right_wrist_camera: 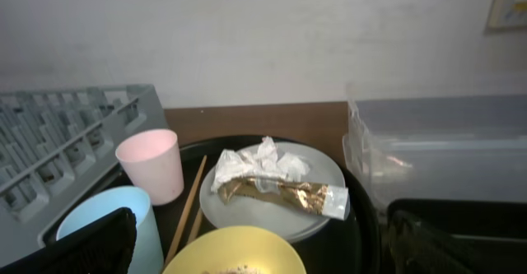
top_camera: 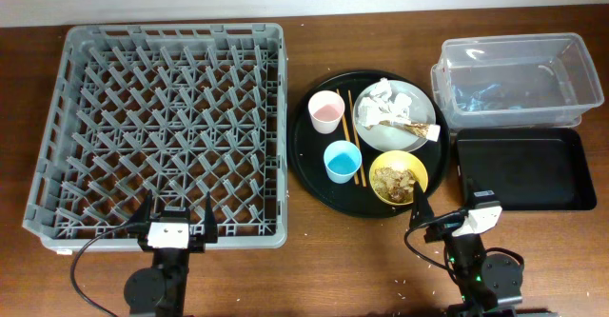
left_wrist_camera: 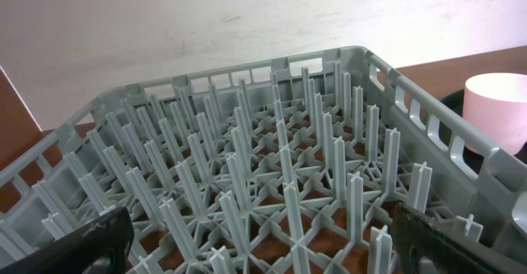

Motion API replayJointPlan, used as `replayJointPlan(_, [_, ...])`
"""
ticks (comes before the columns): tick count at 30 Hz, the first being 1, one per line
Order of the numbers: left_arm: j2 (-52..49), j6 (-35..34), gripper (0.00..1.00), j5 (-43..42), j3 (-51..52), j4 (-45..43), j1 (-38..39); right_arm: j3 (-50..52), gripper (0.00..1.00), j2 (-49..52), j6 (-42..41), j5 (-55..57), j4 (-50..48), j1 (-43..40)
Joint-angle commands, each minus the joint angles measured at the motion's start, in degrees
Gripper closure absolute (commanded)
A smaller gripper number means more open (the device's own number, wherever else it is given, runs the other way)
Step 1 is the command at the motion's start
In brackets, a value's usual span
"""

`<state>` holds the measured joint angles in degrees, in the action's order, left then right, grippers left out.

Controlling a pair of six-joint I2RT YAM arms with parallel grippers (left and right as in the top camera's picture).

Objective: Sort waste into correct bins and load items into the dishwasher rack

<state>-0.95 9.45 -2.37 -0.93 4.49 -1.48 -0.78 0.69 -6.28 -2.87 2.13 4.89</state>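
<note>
The grey dishwasher rack [top_camera: 162, 127] fills the left and holds nothing; it fills the left wrist view [left_wrist_camera: 247, 167]. On a round black tray [top_camera: 314, 179] sit a pink cup [top_camera: 325, 110], a light-blue cup [top_camera: 341, 160], wooden chopsticks [top_camera: 353, 136], a pale plate [top_camera: 419, 131] bearing crumpled napkins [top_camera: 388, 96] and a gold wrapper [top_camera: 404, 125], and a yellow bowl [top_camera: 398, 178] of food scraps. The clear tub [top_camera: 514, 79] and black tray bin [top_camera: 523, 169] lie right. My left gripper [top_camera: 173, 220] is open at the rack's near edge. My right gripper [top_camera: 447, 208] is open near the bowl.
The round black tray sits between the rack and the bins. In the right wrist view the pink cup [right_wrist_camera: 151, 164], blue cup [right_wrist_camera: 107, 225], plate [right_wrist_camera: 272, 208] and bowl [right_wrist_camera: 239, 253] lie just ahead. The table's brown wood shows at the front.
</note>
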Motion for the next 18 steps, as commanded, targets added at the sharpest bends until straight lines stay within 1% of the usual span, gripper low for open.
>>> replayJointPlan(1, [0.6, 0.9, 0.0, 0.2, 0.4, 0.0, -0.3, 0.4, 0.02, -0.3, -0.2, 0.4, -1.4, 0.5])
replayJointPlan(4, [0.6, 0.9, 0.0, 0.2, 0.4, 0.0, -0.3, -0.5, 0.01, -0.3, -0.1, -0.5, -2.0, 0.5])
replayJointPlan(7, [0.6, 0.9, 0.0, 0.2, 0.4, 0.0, -0.3, -4.0, 0.01, -0.3, -0.1, -0.6, -1.5, 0.5])
replayJointPlan(12, [0.6, 0.9, 0.0, 0.2, 0.4, 0.0, -0.3, -15.0, 0.02, 2.5, 0.1, -6.1, 5.7, 0.5])
replayJointPlan(14, [0.6, 0.9, 0.0, 0.2, 0.4, 0.0, -0.3, -21.8, 0.02, 7.5, 0.1, -6.6, 10.9, 0.5])
replayJointPlan(17, [0.6, 0.9, 0.0, 0.2, 0.4, 0.0, -0.3, -29.3, 0.02, 14.6, 1.7, -6.8, 14.8, 0.5])
replayJointPlan(18, [0.6, 0.9, 0.0, 0.2, 0.4, 0.0, -0.3, -33.2, 0.01, 18.6, 3.0, -7.0, 16.6, 0.5])
